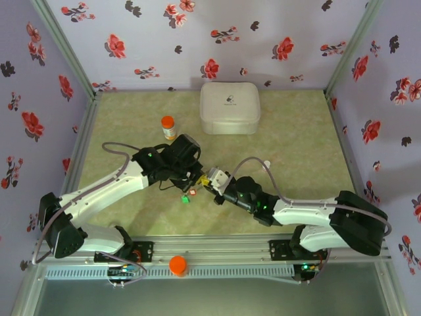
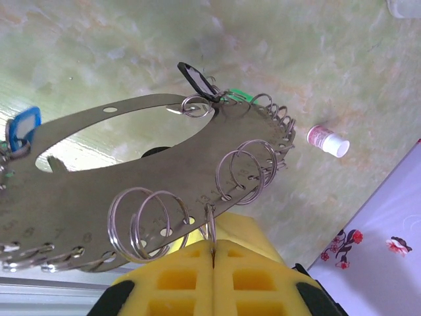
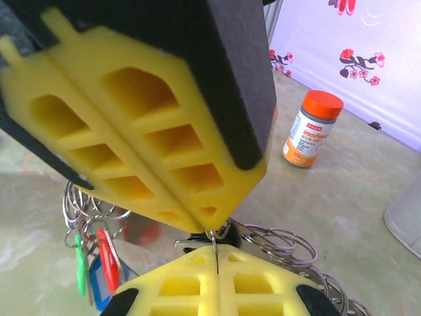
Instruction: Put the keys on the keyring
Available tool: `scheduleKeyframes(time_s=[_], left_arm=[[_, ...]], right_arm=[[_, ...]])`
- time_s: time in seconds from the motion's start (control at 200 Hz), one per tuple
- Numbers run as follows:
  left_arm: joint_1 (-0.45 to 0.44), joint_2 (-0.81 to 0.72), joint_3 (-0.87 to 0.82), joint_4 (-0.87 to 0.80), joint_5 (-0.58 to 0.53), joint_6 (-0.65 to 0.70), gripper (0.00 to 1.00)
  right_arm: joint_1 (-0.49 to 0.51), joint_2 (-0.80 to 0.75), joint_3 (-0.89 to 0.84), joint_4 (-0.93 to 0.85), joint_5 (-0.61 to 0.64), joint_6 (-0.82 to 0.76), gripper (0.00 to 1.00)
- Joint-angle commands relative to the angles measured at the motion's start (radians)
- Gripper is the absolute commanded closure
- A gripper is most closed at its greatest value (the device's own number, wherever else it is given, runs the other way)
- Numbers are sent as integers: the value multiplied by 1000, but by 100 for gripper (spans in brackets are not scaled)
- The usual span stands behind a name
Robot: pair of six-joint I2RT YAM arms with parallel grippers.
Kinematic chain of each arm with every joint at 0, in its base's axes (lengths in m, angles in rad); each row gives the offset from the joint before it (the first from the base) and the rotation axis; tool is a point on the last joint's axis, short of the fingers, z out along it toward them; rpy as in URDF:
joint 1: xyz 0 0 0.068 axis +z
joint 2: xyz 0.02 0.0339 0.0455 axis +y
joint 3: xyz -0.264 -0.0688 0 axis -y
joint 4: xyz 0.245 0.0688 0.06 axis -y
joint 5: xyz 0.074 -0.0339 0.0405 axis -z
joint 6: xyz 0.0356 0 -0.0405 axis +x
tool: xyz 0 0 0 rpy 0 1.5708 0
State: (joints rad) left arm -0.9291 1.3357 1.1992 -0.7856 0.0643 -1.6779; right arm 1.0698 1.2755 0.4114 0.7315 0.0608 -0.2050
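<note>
The keyring (image 2: 92,197) is a flat grey metal ring plate with numbered holes, hung with several split rings. My left gripper (image 2: 212,245) is shut on a small split ring at the plate's edge and holds the plate above the table. Blue (image 2: 23,125), dark (image 2: 197,79) and green (image 2: 238,97) key tags hang from the far rim. My right gripper (image 3: 216,255) is shut on a thin small ring just under the left fingers (image 3: 151,151). Red (image 3: 106,260) and green (image 3: 80,263) tags dangle to its left. Both grippers meet mid-table (image 1: 202,182).
An orange-capped bottle (image 1: 169,127) stands behind the left arm. A white box (image 1: 229,107) sits at the back centre. A small white-capped vial (image 2: 327,140) lies on the table beyond the keyring. An orange cap (image 1: 178,264) rests on the near rail.
</note>
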Motion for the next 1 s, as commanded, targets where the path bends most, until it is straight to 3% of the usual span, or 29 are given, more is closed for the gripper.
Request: scheduleKeyframes(time_s=[0.0, 0.305, 0.55, 0.705, 0.855, 0.995], left_arm=[[-1, -29, -3, 5, 21, -26, 100], [-1, -27, -10, 13, 22, -32, 100], [-1, -29, -10, 13, 22, -34, 100], [-2, -27, -9, 14, 24, -33, 100], [-2, -26, -6, 19, 26, -29, 100], [-2, -23, -7, 19, 33, -35, 100]], right_arm=[[-2, -1, 17, -33, 51, 24, 91], [-2, -58, -40, 18, -20, 0, 80], [-2, -24, -22, 33, -28, 1, 88], [-3, -9, -19, 21, -22, 13, 100], [-7, 20, 11, -74, 75, 40, 100], [-5, 22, 24, -90, 83, 52, 96]])
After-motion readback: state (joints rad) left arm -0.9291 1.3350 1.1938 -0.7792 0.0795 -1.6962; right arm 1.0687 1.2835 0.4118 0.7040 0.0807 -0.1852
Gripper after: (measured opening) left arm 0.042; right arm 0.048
